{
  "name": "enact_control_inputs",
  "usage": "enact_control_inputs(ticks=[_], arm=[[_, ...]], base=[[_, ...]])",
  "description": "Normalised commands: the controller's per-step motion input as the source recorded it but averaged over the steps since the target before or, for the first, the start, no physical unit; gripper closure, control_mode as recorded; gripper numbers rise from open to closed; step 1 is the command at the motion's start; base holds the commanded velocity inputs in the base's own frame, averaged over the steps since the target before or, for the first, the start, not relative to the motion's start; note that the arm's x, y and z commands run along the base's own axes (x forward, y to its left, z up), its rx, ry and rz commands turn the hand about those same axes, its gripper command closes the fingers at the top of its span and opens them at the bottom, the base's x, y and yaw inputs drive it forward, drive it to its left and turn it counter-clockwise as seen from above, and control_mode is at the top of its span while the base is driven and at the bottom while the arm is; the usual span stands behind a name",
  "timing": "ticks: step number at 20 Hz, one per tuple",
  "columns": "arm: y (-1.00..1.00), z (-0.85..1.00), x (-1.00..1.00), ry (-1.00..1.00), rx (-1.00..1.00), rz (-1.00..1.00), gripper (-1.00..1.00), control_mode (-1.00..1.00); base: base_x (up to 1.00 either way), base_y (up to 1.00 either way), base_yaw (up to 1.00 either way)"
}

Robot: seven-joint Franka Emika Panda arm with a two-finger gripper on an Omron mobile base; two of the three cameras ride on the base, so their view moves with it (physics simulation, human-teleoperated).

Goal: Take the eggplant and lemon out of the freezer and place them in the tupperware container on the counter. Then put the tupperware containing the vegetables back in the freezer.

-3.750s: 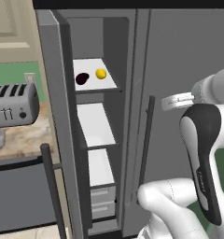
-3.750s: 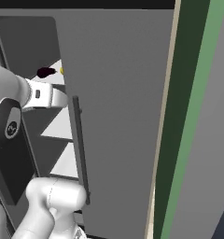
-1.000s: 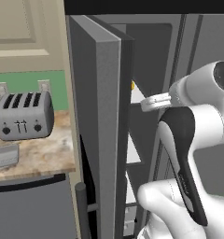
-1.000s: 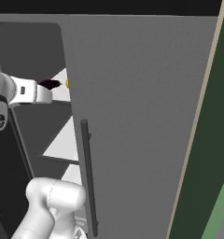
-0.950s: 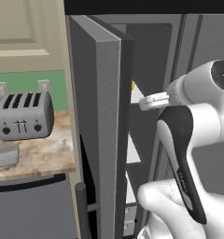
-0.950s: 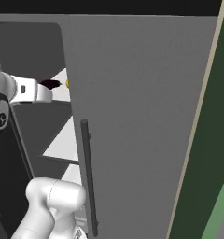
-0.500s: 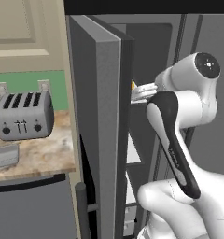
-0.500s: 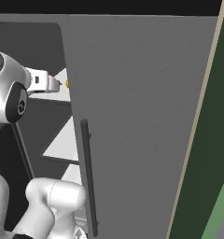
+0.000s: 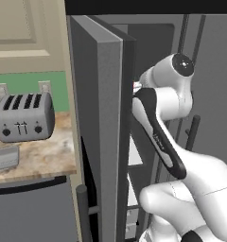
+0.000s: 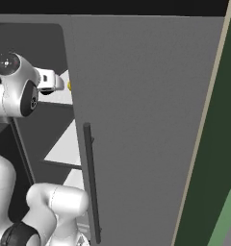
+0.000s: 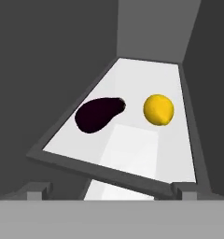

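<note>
In the hand view the dark purple eggplant (image 11: 99,113) lies on a white freezer shelf (image 11: 132,144), with the yellow lemon (image 11: 158,109) just to its right, a small gap between them. My gripper (image 11: 110,191) is open in front of the shelf's near edge, its fingertips (image 11: 37,190) wide apart and nothing between them. The freezer (image 9: 106,123) stands with its grey door swung open, and my arm (image 9: 155,127) reaches in behind it. A sliver of the lemon (image 10: 69,86) shows past my hand. The grey tupperware container (image 9: 4,158) sits on the counter (image 9: 44,158) at far left.
A silver four-slot toaster (image 9: 23,116) stands on the counter behind the container. The wider grey door (image 10: 146,120) with its long dark handle (image 10: 91,182) is closed to the right of the freezer. Lower white shelves (image 10: 64,144) lie below my hand.
My arm has swung up and forward into the freezer, bringing the hand close to the shelf with the eggplant and lemon. The jaws stayed open.
</note>
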Motion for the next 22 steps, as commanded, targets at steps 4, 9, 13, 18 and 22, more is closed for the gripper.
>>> enact_control_inputs(ticks=[4, 9, 13, 18, 22], arm=[[0.30, -0.05, 0.42, 0.00, 0.00, 0.00, -1.00, -1.00], [0.24, 0.00, 0.39, 0.04, 0.00, 0.00, -1.00, -1.00], [0.18, 0.00, 0.37, 0.11, 0.00, 0.00, -1.00, -1.00], [0.09, 0.00, 0.26, 0.15, 0.05, 0.00, -1.00, -1.00], [0.00, 0.00, 0.31, 0.20, 0.19, -0.04, -1.00, -1.00]], base=[[0.00, 0.00, 0.00], [0.00, 0.00, 0.00], [0.00, 0.00, 0.00], [0.00, 0.00, 0.00], [0.00, 0.00, 0.00]])
